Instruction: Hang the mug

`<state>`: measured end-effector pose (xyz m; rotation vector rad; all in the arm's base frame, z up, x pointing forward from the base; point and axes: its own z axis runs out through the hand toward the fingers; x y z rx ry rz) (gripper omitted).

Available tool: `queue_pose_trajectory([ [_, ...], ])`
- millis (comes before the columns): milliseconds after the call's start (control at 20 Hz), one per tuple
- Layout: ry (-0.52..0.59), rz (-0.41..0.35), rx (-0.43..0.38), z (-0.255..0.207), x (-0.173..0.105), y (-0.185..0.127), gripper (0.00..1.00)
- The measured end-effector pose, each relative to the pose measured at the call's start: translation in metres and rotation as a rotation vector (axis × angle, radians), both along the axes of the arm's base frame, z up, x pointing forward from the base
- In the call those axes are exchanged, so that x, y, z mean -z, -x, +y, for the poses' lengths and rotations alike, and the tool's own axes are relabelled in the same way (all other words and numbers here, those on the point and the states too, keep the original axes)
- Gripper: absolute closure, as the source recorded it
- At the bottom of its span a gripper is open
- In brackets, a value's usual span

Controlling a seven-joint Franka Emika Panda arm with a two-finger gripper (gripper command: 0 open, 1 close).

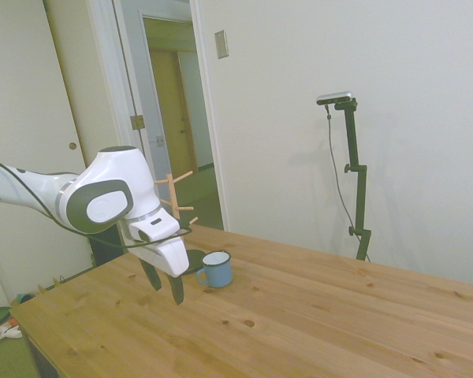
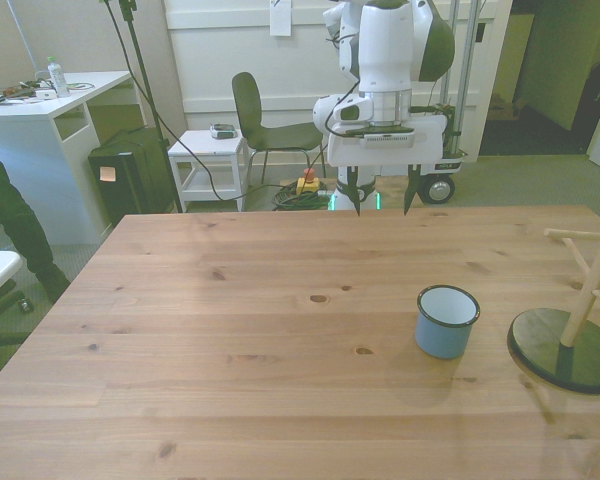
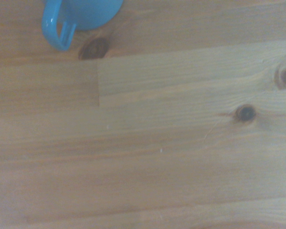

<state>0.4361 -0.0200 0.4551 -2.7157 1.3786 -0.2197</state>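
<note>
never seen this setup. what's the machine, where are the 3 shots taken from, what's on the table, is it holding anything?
It is a white robot arm with a two-finger claw, working at a wooden table. One shot is from a camera off the side of the table, one from a camera across the table facing the robot, and one from a camera on the wrist looking down at the wood. On the table stand a small light-blue enamel mug with a white inside, upright, and a wooden peg rack on a dark round base, beside the mug and apart from it. The wrist view catches the mug's loop handle. The claw is open, in the air, holding nothing.
</note>
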Motion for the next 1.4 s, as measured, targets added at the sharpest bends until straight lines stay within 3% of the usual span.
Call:
queue_pose_trajectory([
  [350,-0.029,-0.019,0.132,-0.025,-0.013,-0.05,0.0],
  [700,-0.044,-0.036,0.208,-0.037,-0.02,-0.097,0.0],
  [1400,-0.07,-0.014,0.296,0.005,0.002,-0.156,0.0],
])
